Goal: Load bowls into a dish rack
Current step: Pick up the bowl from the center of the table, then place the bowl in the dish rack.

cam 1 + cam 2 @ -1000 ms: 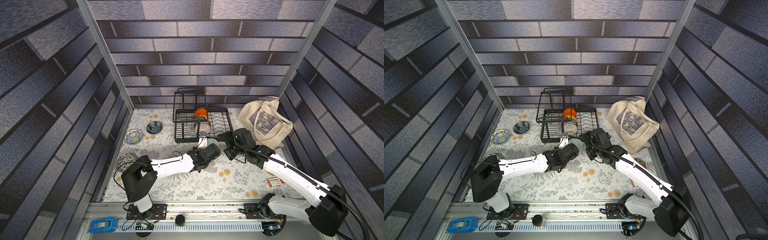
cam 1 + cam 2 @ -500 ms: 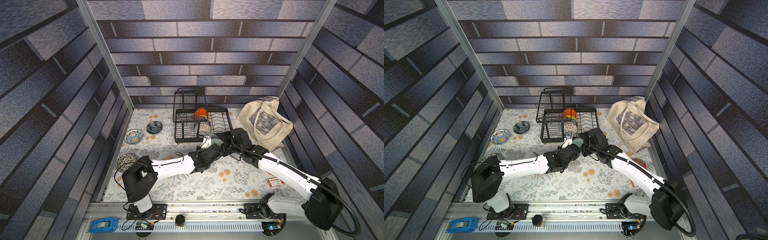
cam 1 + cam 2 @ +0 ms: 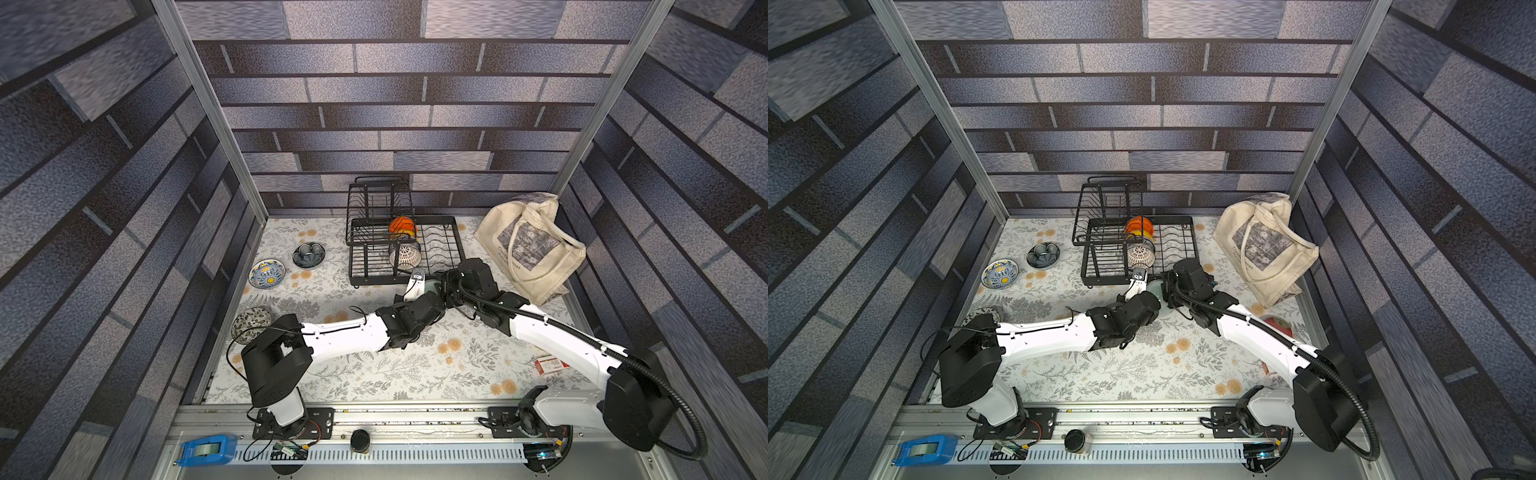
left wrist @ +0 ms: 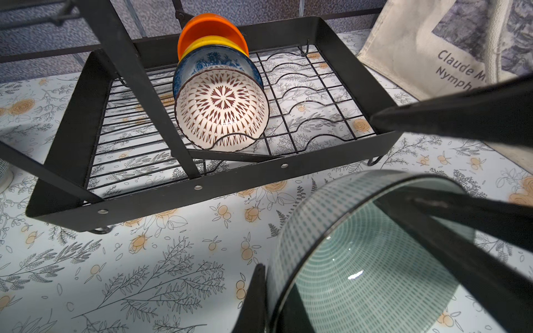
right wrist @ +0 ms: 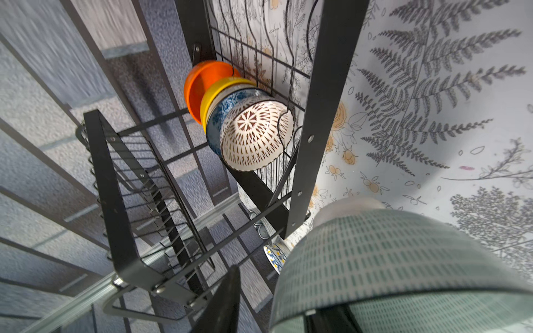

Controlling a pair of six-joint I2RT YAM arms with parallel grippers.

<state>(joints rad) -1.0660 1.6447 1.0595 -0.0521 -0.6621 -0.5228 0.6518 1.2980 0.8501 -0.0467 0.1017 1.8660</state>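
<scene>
In front of the dish rack [image 3: 457,239]: both top views show the left arm [image 3: 345,332] and right arm [image 3: 552,332] meeting at a green dashed bowl [image 3: 1156,289], just before the rack's front bar.
Top views, load: orange bowl [image 3: 401,224] and lattice bowl [image 3: 405,255] stand on edge in the dividers. A blue-yellow bowl [image 3: 267,274] and two darker ones wait on the mat, well apart.
Left wrist: left gripper [image 4: 275,291] is clenched on the green bowl's wall, one finger outside and one inside.
Right wrist: right gripper [image 5: 277,311] straddles the opposite wall, not clamped. A gap shows beside its outer finger.
Risk, handover: if the left lets go before the right bites, the glossy bowl would likely drop or strike the front bar.
Risk, placing: pushing against the lattice bowl could topple the nested row.
Writing: the tote bag [image 4: 418,43] reads "Claude M…" over "Nymph…", the rest cut off. Print on the red box [image 3: 550,365] is too small to read.
</scene>
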